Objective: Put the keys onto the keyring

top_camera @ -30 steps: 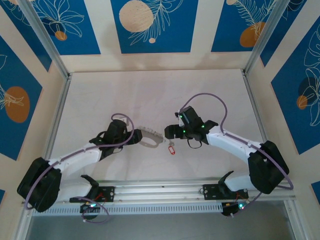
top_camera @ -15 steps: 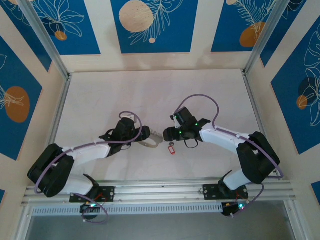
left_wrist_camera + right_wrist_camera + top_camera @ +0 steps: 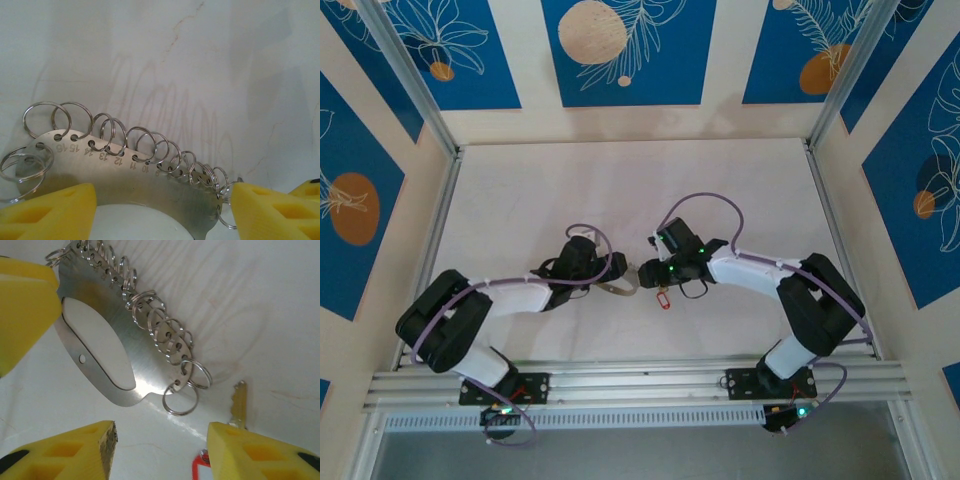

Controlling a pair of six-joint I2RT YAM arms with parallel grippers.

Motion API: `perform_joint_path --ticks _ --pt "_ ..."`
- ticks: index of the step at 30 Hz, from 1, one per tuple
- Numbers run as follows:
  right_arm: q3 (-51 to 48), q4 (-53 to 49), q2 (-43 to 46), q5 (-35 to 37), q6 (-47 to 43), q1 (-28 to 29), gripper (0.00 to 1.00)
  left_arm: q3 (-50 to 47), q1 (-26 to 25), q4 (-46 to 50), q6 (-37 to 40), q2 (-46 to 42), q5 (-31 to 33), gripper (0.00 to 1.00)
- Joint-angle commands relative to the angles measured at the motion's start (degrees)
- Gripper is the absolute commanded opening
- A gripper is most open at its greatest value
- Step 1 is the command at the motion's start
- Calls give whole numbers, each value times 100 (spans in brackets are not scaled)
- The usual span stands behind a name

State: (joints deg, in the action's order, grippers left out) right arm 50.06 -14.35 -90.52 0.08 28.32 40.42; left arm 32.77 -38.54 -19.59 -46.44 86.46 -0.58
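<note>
Keyring (image 3: pixel 150 192): curved steel plate with numbered holes, a split ring (image 3: pixel 139 141) through each, at mid-table between the two arms. Left gripper (image 3: pixel 164 195) is over it, yellow pads (image 3: pixel 50 210) apart, the plate reaching out past the left pad; not held. Right gripper (image 3: pixel 161 427) stands just beside the plate's narrow end, jaws parted, gripping nothing. Silver key (image 3: pixel 239 402) lies flat on the white table (image 3: pixel 260 300), close to the right gripper's pad (image 3: pixel 260 455); its red tag (image 3: pixel 202 469) sits between that gripper's two pads. Key is not threaded on any ring.

Left tool (image 3: pixel 162 202) seems open, right tool (image 3: pixel 161 445) has jaws apart, the two facing each other.
</note>
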Motion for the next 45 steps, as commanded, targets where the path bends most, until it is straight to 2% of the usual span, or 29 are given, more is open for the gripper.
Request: perform_joint_path --ticks 1,11,23,33,40,45 --pt "243 103 -172 -201 86 86 51 158 -47 -253 39 134 60 71" --pt "572 283 -757 -274 130 113 47 280 42 -360 305 443 251 72" --pt "1000 407 -1179 -270 240 10 48 409 521 -607 485 793 38 72" --pt "874 335 -668 -298 244 -17 50 660 682 -472 694 628 -273 72" --pt "334 199 -38 -77 258 48 51 477 676 -381 506 37 -624 72" --pt "57 95 70 62 161 144 51 285 672 -134 367 -471 -828 72"
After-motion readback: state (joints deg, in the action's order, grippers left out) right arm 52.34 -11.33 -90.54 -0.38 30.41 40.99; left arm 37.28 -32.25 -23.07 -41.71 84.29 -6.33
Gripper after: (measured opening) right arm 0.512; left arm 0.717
